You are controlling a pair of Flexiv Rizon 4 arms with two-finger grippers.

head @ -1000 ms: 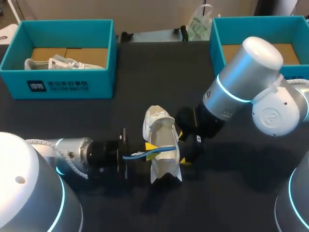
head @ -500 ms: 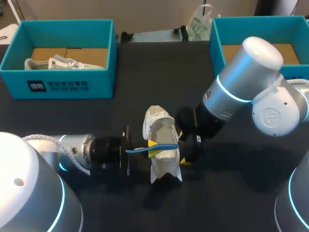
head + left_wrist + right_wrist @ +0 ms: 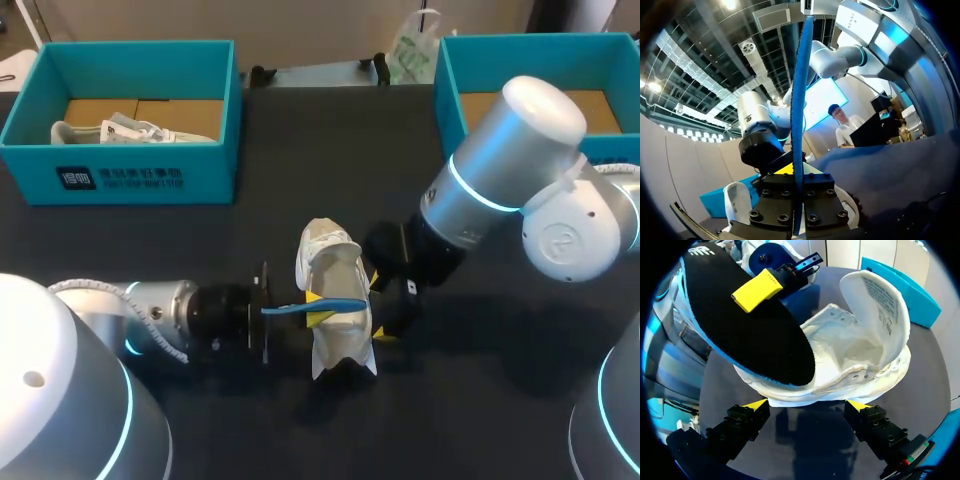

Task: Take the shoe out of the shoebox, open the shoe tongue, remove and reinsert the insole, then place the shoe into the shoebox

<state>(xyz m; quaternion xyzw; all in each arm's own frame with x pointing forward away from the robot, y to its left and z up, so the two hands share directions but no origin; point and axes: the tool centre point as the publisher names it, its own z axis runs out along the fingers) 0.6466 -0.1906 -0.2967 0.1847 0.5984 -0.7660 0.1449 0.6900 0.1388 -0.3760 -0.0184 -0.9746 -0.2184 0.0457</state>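
Mid-frame, the light, soft-looking shoe lies just ahead of the right gripper's spread fingers, while the left gripper pinches the thin, probably floppy insole sensibly by its edge.

A black table is seen, dark and plain across its top. At its far left a teal box is set, marked with a dark label on its near wall and lined with a brown cardboard floor. A second white shoe is laid inside it, toward the near wall. Two small black fittings are fixed at the middle of the far edge.
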